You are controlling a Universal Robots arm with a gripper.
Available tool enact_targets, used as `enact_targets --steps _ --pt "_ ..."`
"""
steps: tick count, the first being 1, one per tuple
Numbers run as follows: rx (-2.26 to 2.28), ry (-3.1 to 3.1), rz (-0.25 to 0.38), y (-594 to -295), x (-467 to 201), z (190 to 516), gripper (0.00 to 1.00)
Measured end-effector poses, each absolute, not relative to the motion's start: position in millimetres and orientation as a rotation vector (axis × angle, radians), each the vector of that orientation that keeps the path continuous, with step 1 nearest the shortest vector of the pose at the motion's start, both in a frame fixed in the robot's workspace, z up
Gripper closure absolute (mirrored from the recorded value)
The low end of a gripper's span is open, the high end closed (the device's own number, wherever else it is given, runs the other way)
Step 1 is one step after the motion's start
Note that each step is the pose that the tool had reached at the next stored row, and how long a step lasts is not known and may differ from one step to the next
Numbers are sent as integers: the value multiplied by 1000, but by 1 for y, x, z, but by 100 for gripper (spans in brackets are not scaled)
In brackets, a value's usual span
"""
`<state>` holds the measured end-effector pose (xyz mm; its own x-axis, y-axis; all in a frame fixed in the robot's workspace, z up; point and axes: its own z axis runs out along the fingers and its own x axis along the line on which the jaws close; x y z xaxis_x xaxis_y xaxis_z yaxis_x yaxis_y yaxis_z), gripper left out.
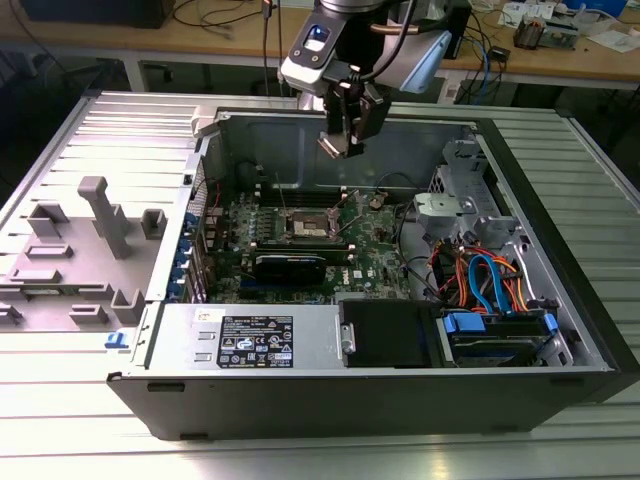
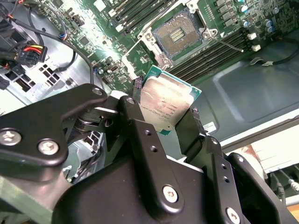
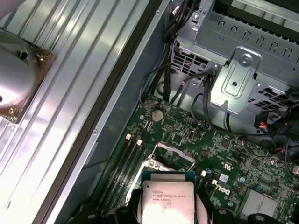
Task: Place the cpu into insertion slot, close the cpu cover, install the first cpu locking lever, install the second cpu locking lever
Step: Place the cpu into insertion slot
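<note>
The arm (image 1: pixel 352 25) stands overhead with the wrist directed downward. The gripper (image 1: pixel 343 143) hangs in mid-air, apparently slightly tilted, its two black fingers (image 2: pixel 142 140) clamped on opposite edges of the cpu (image 2: pixel 167 103).

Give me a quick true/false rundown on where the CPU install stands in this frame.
1. The gripper holds the cpu between its fingers. True.
2. The cpu sits in the insertion slot. False: the slot is empty, and the cpu is held above the green board.
3. The insertion slot lies open, its dark centre uncovered. True.
4. The blue and orange cables lie at the exterior view's left end of the case. False: they lie at its right end.
</note>
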<state>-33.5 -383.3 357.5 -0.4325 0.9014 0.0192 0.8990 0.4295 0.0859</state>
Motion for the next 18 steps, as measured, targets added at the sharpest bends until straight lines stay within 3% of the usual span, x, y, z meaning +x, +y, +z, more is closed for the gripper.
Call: enact_targets --steps 18 --pt "1681 2615 129 -383 -34 357 45"
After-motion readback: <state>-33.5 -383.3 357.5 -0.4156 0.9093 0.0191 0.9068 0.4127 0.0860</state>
